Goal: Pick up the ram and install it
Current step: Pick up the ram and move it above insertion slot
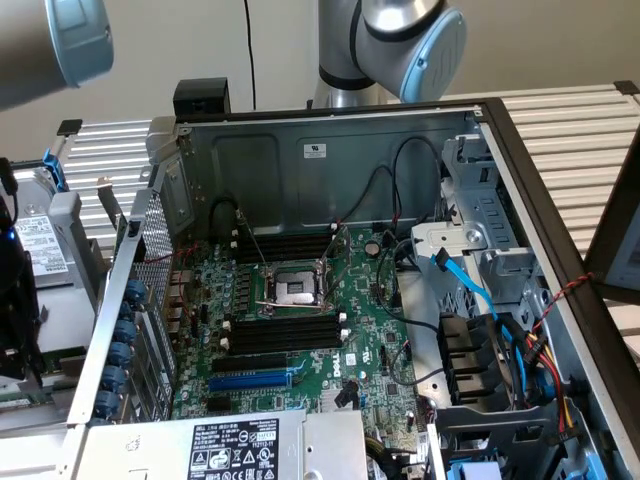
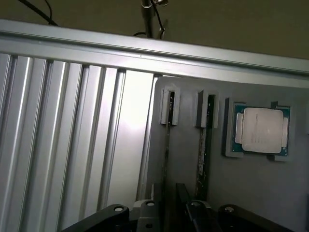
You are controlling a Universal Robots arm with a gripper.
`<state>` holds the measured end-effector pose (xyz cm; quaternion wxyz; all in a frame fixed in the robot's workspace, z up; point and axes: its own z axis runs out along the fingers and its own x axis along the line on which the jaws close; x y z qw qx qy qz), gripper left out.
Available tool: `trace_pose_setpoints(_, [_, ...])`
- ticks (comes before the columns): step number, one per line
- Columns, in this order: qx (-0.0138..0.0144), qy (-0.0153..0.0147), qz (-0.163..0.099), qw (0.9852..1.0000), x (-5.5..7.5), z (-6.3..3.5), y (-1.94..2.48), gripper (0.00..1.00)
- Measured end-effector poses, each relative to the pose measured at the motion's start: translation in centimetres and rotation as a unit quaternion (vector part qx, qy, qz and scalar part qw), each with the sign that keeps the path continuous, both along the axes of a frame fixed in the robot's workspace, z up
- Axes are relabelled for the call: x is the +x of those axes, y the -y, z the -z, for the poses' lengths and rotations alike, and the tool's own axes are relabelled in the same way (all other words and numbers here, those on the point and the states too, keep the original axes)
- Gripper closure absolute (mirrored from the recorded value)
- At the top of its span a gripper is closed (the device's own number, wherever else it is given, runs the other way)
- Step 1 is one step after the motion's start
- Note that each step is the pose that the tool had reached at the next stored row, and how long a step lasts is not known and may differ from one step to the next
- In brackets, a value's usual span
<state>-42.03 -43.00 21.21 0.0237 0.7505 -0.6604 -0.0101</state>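
Two ram sticks stand on edge in a grey holder plate (image 2: 251, 193): one ram (image 2: 167, 145) is seen as a thin dark edge, the other (image 2: 203, 145) shows its green side. My gripper (image 2: 170, 209) hovers over the near end of the thin-edged stick, open, with a dark finger (image 2: 147, 210) on one side and another on the far side, touching nothing. In the exterior view the open computer case holds the motherboard (image 1: 370, 350) with bare black memory slots (image 1: 285, 335) beside the processor socket (image 1: 295, 290).
A processor chip (image 2: 261, 130) lies in a recess of the holder plate. Ribbed aluminium table profiles (image 2: 63, 145) run beside the plate. In the case are a blue expansion slot (image 1: 250, 380), loose cables (image 1: 490, 310), a drive cage (image 1: 480, 200) and a power supply (image 1: 240, 445). The arm's joints (image 1: 410, 40) stand behind the case.
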Motion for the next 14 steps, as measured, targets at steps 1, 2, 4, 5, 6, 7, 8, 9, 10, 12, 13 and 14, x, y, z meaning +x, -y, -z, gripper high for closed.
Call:
trace_pose_setpoints(1, [0.0, 0.0, -0.001, 1.0, 0.0, 0.17, 0.0, 0.74])
trace_pose_setpoints(2, [-0.0002, -0.0003, -0.001, 1.0, -0.01, 0.35, 0.0, 0.74])
trace_pose_setpoints(4, [-0.0003, -0.0014, -0.002, 1.0, -0.01, 0.6, -0.01, 0.74])
trace_pose_setpoints(5, [-0.0005, -0.0021, -0.002, 1.0, -0.01, 0.6, -0.01, 0.74])
trace_pose_setpoints(6, [-0.0006, -0.0023, -0.002, 1.0, -0.02, 0.59, -0.01, 0.74])
trace_pose_setpoints(7, [-0.0006, -0.0023, -0.002, 1.0, -0.01, 0.51, -0.01, 0.74])
trace_pose_setpoints(8, [-0.0005, -0.0023, -0.002, 1.0, -0.01, 0.27, -0.01, 0.74])
trace_pose_setpoints(9, [-0.0004, -0.0021, -0.002, 1.0, -0.01, 0.07, -0.01, 0.74])
trace_pose_setpoints(10, [-0.0005, -0.0023, -0.002, 1.0, -0.01, -0.07, 0.0, 0.74])
trace_pose_setpoints(12, [-0.0005, -0.0022, -0.002, 1.0, -0.02, -0.06, 0.0, 0.74])
trace_pose_setpoints(13, [-0.0005, -0.0022, -0.002, 1.0, -0.07, -0.06, 0.04, 0.74])
trace_pose_setpoints(14, [-0.0005, -0.0022, -0.002, 1.0, -0.17, -0.05, 0.1, 0.74])
